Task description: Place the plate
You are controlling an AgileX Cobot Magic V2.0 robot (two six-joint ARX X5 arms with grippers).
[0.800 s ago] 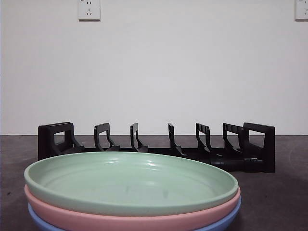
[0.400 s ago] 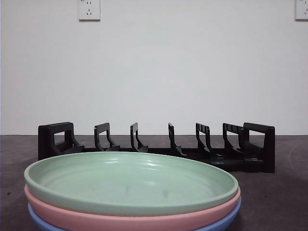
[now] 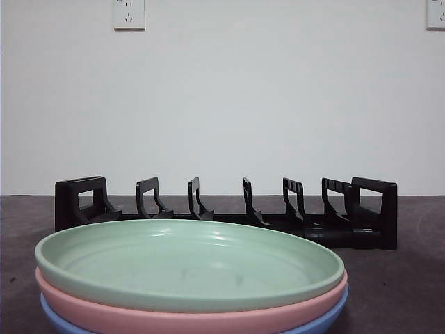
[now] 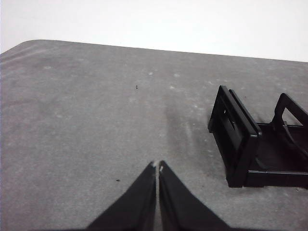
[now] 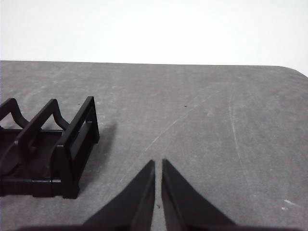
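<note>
The stack of three plates runs off the front view's lower edge, so only the rims of the pink plate and the blue plate show beneath the green plate, which lies flat and face up, nearer the camera than the black rack. The rack's long axis runs side to side across the grey desk, its dividers upright. Nothing has moved since the earlier frames; the left claw and right claw hang over bare desk beside opposite rack ends, both nearly closed, holding nothing.
</note>
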